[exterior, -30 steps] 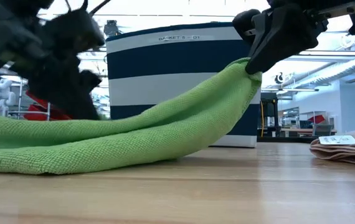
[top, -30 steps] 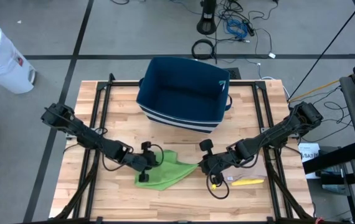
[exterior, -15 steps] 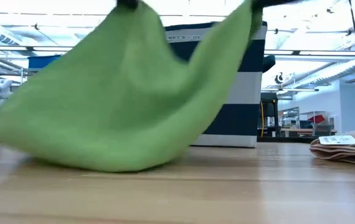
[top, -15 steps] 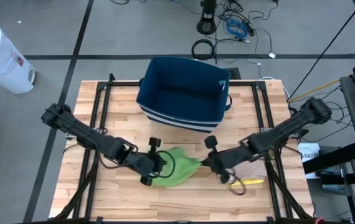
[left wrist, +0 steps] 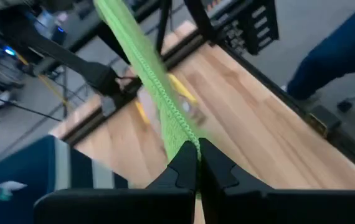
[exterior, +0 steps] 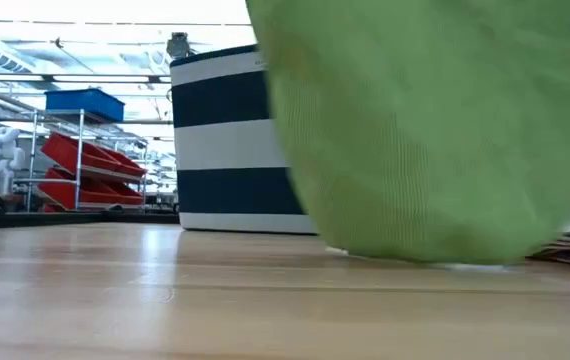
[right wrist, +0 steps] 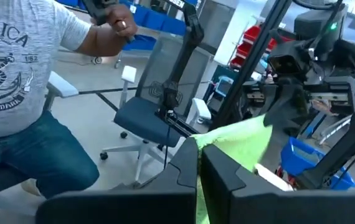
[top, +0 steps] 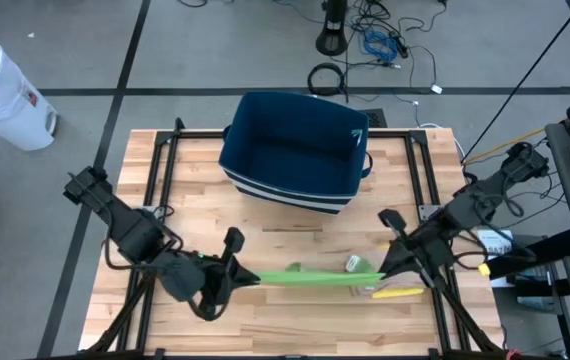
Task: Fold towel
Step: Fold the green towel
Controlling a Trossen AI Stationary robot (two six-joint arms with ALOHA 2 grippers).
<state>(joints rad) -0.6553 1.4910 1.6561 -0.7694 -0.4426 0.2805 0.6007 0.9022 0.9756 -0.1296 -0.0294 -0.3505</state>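
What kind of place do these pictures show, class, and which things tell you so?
Probably a robotics lab or workshop: metal shelving with red plastic bins, black cables on the grey floor, and a grey swivel office chair beside the wooden slatted table.

The left arm reaches in from the left side of the table, its left gripper (top: 237,277) at the near middle, fingers (left wrist: 184,169) pressed together on a pinched edge. The right arm comes in from the right side, bent at the elbow, its right gripper (top: 385,270) facing the left one, fingers (right wrist: 184,167) likewise clamped together.
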